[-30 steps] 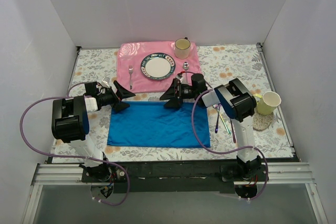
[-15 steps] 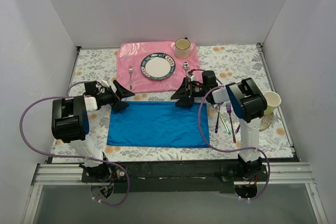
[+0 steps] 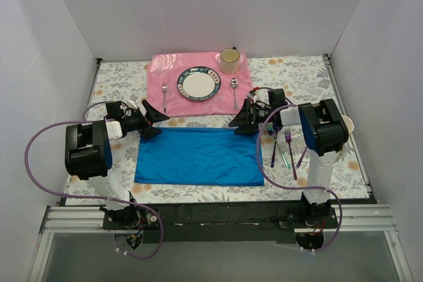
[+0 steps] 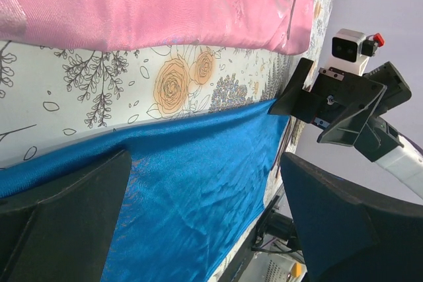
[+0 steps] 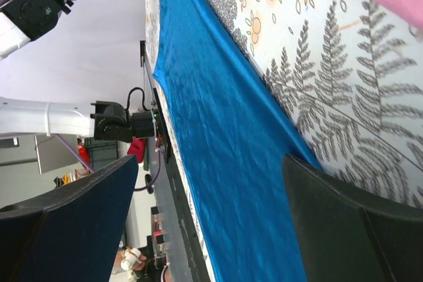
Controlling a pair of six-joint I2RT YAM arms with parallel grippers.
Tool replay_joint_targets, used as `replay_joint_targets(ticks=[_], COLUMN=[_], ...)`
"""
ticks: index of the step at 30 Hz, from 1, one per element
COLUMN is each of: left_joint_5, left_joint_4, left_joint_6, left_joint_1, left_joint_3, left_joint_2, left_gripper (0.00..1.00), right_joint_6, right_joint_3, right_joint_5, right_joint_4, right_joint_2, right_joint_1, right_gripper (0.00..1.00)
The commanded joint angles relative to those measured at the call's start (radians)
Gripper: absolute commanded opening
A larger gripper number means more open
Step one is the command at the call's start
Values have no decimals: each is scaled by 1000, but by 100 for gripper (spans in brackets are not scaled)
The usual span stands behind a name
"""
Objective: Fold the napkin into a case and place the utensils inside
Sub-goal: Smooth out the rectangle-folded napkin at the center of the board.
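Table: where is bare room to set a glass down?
Bare tabletop lies right of the pink placemat, toward the far right corner, and a smaller patch left of it. Crowded: right of the blue napkin, where the utensils lie, and at its far corners, where the open left claw and right claw hover.

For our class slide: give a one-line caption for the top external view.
Left tool and right tool, open, poised at the blue napkin's far corners; iridescent utensils lie alongside.

Bright even light, soft shadows, sharp overhead, wrist foregrounds blurred
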Motion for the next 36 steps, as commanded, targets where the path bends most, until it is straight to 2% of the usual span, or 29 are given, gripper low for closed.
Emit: replay_joint_targets(ticks=[1,13,18,22,25,28,29,30,32,33,34,35,36], left_joint_5=[-81,-81,-3,71,60,-35,-62,-104,-223,-266,-305,-348,-359], left_joint_4=[-21,-29,9,-1,-144,-394,-525,-587,-714,-738,-756,-802,-828], left_joint_6=[39,50,46,73,171,393,527,603,725,824,854,886,944], left_joint_1=[14,13,8,-10,-27,-29,-29,-29,-29,-29,-27,-18,-17], left_joint_3=[15,25,39,131,203,310,352,364,357,337,319,302,267], left_joint_2=[11,13,-27,-116,-191,-232,-239,-258,-289,-332,-352,-377,-398], left_gripper=[98,98,98,98,98,98,98,98,98,98,98,91,87], right_joint_6=[-166,-253,-230,-194,-188,-254,-288,-318,-404,-421,-455,-470,-490], right_joint_3=[4,11,43,78,110,145,165,172,170,164,153,144,126], right_joint_5=[25,36,17,-17,-11,12,23,38,87,103,132,147,170], right_joint_4=[-183,-267,-260,-257,-286,-402,-444,-482,-579,-604,-650,-673,-699], right_joint_2=[-17,-17,-54,-124,-196,-255,-265,-275,-298,-305,-317,-324,-333], right_joint_1=[-40,-86,-73,-31,-4,9,10,12,20,21,23,26,30], right_gripper=[99,99,99,99,97,93,92,89,85,80,77,74,68])
